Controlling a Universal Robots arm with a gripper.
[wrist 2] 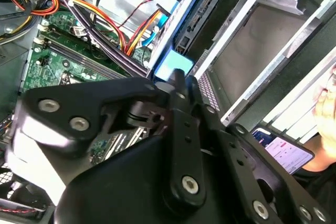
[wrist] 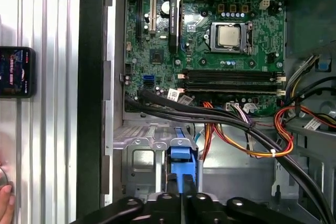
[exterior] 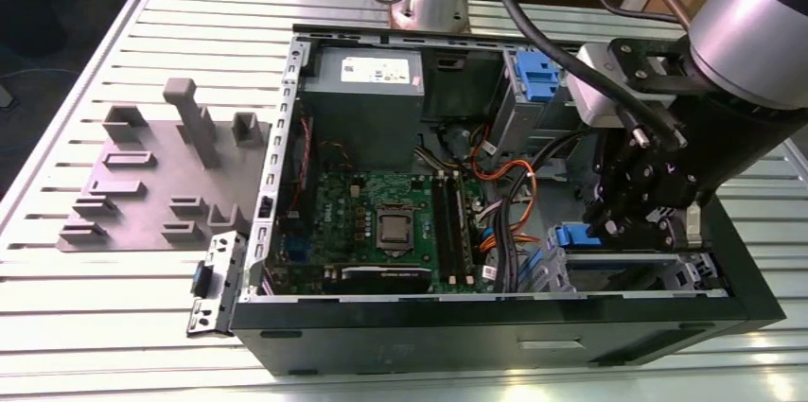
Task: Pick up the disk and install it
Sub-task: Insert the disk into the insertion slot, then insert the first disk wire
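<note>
Slatted metal bench (exterior: 114, 307), open computer case (exterior: 505, 326). We see the gripper (wrist: 182, 195) closing on the disk (wrist: 182, 167) by its blue carrier, directly above the drive cage (wrist: 137, 162). We judge the cable bundle (wrist: 210, 116) just beyond could snag a tilted insertion.

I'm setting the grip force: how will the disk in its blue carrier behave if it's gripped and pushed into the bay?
Probably stiff: the disk shows as a straight, flat edge at the end effector. Its blue plastic carrier looks thin, so it may flex or crack under a hard squeeze. Standing on edge by the metal bay, it could tilt and jam if pushed off-line.
</note>
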